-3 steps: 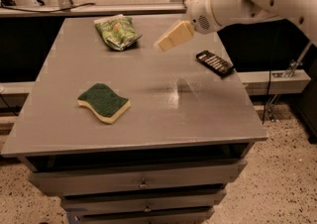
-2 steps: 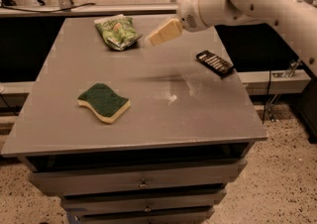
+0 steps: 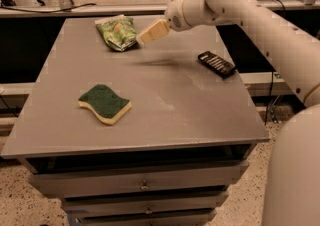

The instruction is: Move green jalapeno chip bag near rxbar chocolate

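Grey tabletop (image 3: 165, 120) is seen in the camera view. The green jalapeno chip bag (image 3: 116, 32) is laid at 11 o'clock. The gripper (image 3: 142, 38) is held just at the bag's 3 o'clock, and whether it is apart or together cannot be told. The rxbar chocolate (image 3: 216, 64) is set at 2 o'clock.

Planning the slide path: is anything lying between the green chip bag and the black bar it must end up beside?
Nothing visible does. The pincer hangs at the edge of the chip bag that faces the bar. The sponge lies toward the front left, well off that line.
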Robot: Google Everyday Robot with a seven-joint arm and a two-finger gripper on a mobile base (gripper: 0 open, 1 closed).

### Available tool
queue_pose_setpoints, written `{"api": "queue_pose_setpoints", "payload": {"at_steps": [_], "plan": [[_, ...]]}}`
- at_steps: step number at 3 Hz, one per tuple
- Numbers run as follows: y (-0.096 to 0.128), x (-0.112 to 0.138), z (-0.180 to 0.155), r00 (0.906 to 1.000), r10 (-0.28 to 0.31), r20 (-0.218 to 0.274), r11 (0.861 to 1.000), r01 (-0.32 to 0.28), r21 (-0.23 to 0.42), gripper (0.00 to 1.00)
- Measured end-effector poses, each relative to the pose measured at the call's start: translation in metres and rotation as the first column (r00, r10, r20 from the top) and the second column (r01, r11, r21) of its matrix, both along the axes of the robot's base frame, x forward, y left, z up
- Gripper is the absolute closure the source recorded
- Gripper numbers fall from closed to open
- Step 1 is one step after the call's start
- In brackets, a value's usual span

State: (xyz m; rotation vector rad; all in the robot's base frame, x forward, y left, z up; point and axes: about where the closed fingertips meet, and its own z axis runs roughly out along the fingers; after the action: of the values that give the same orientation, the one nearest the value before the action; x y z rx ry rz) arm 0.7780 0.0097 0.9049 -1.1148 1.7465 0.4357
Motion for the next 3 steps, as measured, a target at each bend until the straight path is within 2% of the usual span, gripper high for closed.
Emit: {"api": "queue_pose_setpoints", "payload": {"at_steps": [3], "plan": [[0.035,0.062,-0.034,0.9989,-0.009,-0.045,1.000,0.009,0.011,0.00]]}}
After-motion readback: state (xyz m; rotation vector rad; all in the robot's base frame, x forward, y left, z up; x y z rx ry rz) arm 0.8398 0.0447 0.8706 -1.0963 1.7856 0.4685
